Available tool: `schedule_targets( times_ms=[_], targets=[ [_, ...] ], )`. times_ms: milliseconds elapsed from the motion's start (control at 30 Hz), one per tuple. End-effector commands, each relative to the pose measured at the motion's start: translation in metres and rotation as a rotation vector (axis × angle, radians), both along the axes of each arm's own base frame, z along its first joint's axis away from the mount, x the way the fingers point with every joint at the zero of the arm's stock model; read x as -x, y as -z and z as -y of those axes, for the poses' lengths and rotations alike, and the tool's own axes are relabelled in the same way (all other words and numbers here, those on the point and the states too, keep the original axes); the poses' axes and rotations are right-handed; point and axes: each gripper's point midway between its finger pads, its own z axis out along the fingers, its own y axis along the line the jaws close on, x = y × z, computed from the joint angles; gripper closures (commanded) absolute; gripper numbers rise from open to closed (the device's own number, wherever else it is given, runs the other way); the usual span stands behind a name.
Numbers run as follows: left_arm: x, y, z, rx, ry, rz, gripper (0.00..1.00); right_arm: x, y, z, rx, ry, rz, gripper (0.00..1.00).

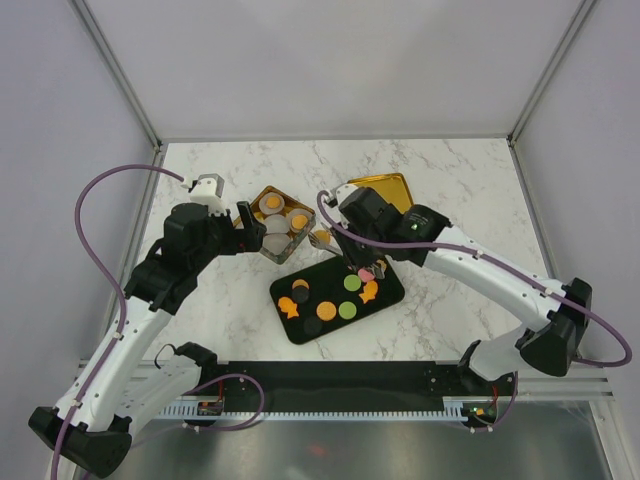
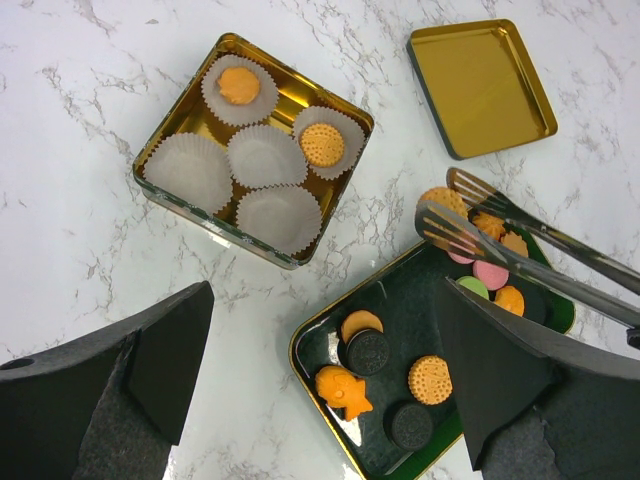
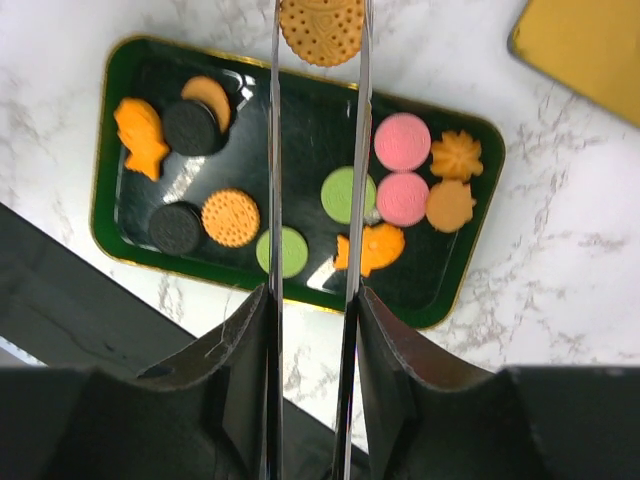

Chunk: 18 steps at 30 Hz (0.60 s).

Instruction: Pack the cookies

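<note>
The white marble counter point(image 1: 450, 180) fills the middle of my top view. My left arm point(image 1: 150, 290) reaches in beside the gold tin; its jaws are spread wide and hold nothing, hanging above the counter near the tin and the tray. My right arm point(image 1: 480, 265) comes in from the other side, its jaws closed on the handles of metal tongs point(image 2: 455, 228).

The black oblong tray point(image 3: 310, 150) lies nearest me, the square gold tin point(image 2: 215, 230) is just beyond it, and the tin's lid point(image 2: 483, 85) lies apart on the counter.

Five white paper cups point(image 2: 190, 170) line the tin, and two hold an orange cookie each.

The tong tips pinch one round orange cookie point(image 3: 320, 30) above the tray's edge on the tin side. The other cookies point(image 3: 402, 140) lie on the tray.
</note>
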Motion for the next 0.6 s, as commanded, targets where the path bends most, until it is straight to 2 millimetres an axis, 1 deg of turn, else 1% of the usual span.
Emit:
schedule_targets(
  times_ms=[0, 33, 67, 100, 133, 167, 200, 233, 267, 300, 333, 367, 400, 467, 500, 533, 567],
  targets=[
    [-0.003, -0.011, 0.000, 0.030, -0.010, 0.046, 0.00, -0.024, -0.019, -0.026, -0.045, -0.006, 0.068, 0.62],
    [-0.003, -0.012, -0.001, 0.031, -0.013, 0.048, 0.00, -0.031, -0.027, -0.034, -0.066, -0.009, 0.088, 0.62],
    [-0.002, -0.013, -0.001, 0.032, -0.015, 0.051, 0.00, -0.037, -0.029, -0.041, -0.077, -0.006, 0.097, 0.62],
    [-0.003, -0.013, -0.001, 0.032, -0.016, 0.052, 0.00, -0.044, -0.021, -0.050, -0.063, -0.009, 0.089, 0.62],
    [-0.003, -0.013, -0.002, 0.031, -0.019, 0.053, 0.00, -0.052, -0.032, -0.063, -0.102, -0.010, 0.116, 0.62],
    [-0.003, -0.014, -0.002, 0.032, -0.022, 0.054, 0.00, -0.058, -0.032, -0.070, -0.108, -0.009, 0.121, 0.62],
    [-0.003, -0.014, -0.002, 0.028, -0.023, 0.055, 0.00, -0.066, -0.022, -0.080, -0.101, -0.008, 0.116, 0.62],
    [-0.004, -0.014, -0.003, 0.027, -0.024, 0.054, 0.00, -0.073, -0.030, -0.088, -0.123, -0.009, 0.132, 0.62],
    [-0.004, -0.014, -0.003, 0.027, -0.025, 0.056, 0.00, -0.077, -0.028, -0.094, -0.128, -0.010, 0.131, 0.62],
    [-0.004, -0.013, -0.003, 0.023, -0.026, 0.054, 0.00, -0.083, -0.014, -0.103, -0.112, -0.011, 0.117, 0.62],
    [-0.004, -0.013, -0.003, 0.020, -0.024, 0.055, 0.00, -0.087, -0.018, -0.110, -0.125, -0.014, 0.125, 0.62],
    [-0.005, -0.013, -0.004, 0.019, -0.027, 0.054, 0.00, -0.090, -0.014, -0.113, -0.121, -0.015, 0.121, 0.62],
    [-0.005, -0.013, -0.004, 0.019, -0.029, 0.056, 0.00, -0.094, -0.002, -0.119, -0.106, -0.014, 0.108, 0.62],
    [-0.004, -0.013, -0.004, 0.018, -0.029, 0.054, 0.00, -0.101, 0.000, -0.124, -0.103, -0.007, 0.121, 0.62],
    [-0.004, -0.013, -0.004, 0.018, -0.029, 0.054, 0.00, -0.105, 0.010, -0.126, -0.084, 0.000, 0.116, 0.62],
    [-0.005, -0.013, -0.004, 0.018, -0.027, 0.056, 0.00, -0.108, 0.008, -0.128, -0.084, 0.007, 0.125, 0.62],
    [-0.005, -0.012, -0.004, 0.018, -0.029, 0.054, 0.00, -0.109, 0.012, -0.130, -0.079, 0.004, 0.119, 0.62]
  ],
)
